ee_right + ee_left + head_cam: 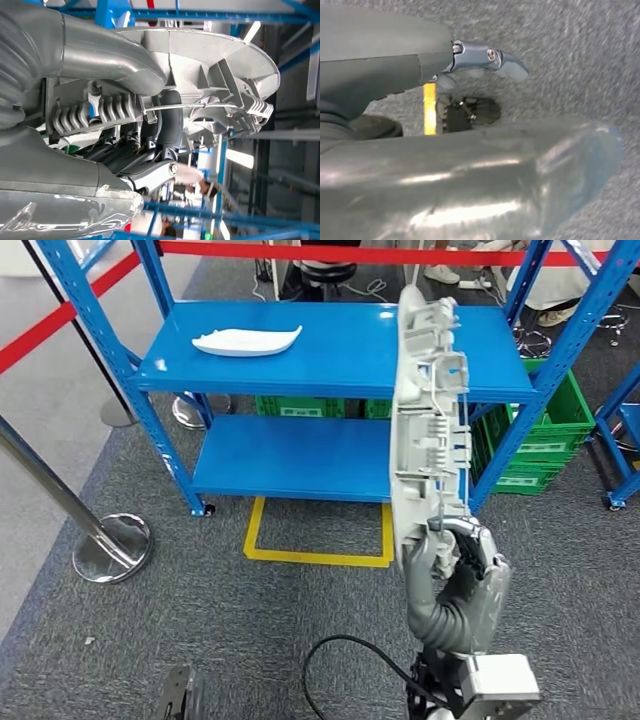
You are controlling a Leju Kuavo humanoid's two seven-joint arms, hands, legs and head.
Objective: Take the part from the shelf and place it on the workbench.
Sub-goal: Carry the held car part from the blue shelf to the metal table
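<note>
Hanging low at left, aimed at the carpet: left hand [486, 57], fingers apart, holding nothing. On the blue shelf [340, 350], toward 11 o'clock, a second white piece [245, 340]. At right, right hand [456, 575] clasping the lower end of the long grey part [426, 410], upright, long axis 12 to 6 o'clock, clear of the shelf.

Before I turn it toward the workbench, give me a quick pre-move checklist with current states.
1. Right hand grips the grey plastic part at its lower end: ok.
2. Part lifted off the blue shelf: ok.
3. Part upright, not sagging: ok.
4. Left hand holds nothing, over the carpet: ok.
5. Workbench position: cannot tell.
6. Black cable on the floor near the robot's feet, snag risk: not ok.
</note>
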